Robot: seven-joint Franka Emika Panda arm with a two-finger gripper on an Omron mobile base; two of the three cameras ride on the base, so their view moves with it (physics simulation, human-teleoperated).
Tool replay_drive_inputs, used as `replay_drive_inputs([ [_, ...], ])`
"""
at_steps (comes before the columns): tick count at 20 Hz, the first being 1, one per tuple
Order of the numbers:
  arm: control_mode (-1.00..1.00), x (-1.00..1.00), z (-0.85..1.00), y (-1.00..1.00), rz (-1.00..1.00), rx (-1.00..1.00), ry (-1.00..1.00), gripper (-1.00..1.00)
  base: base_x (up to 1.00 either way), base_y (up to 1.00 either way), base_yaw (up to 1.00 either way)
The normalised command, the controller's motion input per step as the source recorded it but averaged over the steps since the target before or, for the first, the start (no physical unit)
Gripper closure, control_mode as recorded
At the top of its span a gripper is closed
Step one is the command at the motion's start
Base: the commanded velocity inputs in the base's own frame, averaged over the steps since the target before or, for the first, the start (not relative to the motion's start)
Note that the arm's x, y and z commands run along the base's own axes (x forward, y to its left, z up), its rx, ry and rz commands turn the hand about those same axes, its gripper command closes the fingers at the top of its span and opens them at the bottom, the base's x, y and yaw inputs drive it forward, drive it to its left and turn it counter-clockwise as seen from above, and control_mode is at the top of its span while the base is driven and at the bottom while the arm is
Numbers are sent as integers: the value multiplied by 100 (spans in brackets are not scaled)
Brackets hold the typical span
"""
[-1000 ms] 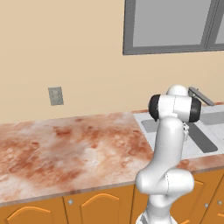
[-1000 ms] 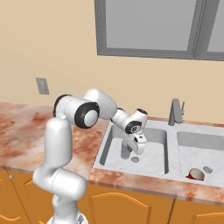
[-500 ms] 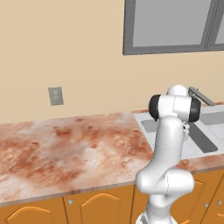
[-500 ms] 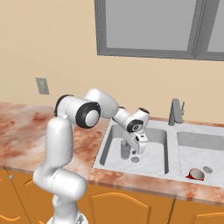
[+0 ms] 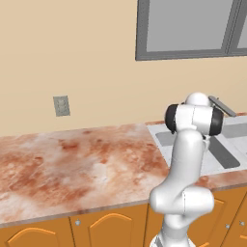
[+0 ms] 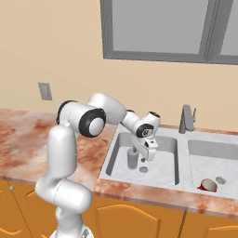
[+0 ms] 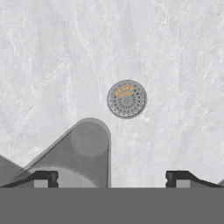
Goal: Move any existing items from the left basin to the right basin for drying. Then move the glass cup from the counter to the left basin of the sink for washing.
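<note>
The left base view looks from behind the arm, forward and down over the desk [image 5: 82, 164], with the sink [image 5: 161, 131] far at its right edge. The right base view looks from the arm's other side, facing the sink [image 6: 182, 140] more squarely, with both basins and the faucet [image 6: 186, 119] in sight. Both share the desk, the sink, the wall outlet [image 5: 61, 105] and the window. The hand view looks straight down, close above the left basin's floor and its drain [image 7: 127, 99].

Marbled pale grey sink [image 6: 122, 139]; translucent greyish glass cup [image 6: 133, 158]; glossy red mug [image 6: 208, 185]; polished marbled stone counter [image 5: 72, 164]; orange wooden doors [image 5: 103, 229].
</note>
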Motion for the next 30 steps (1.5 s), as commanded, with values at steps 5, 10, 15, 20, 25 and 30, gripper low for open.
replay_drive_inputs([
  [5, -100, -3, 31, 0, 0, 0, 0, -100, 0, 0, 0],
  [10, -100, -6, 36, 4, 0, 0, 0, -100, 0, 0, 0],
  [15, -100, -8, 44, 11, 0, 0, 0, -100, 0, 0, 0],
  [20, -100, -15, 45, 16, 0, 0, 0, -100, 0, 0, 0],
  [25, -100, -17, 47, 22, 0, 0, 1, -100, 0, 0, 0],
  [30, -100, -17, 50, 25, 0, 0, 1, -100, 0, 0, 0],
])
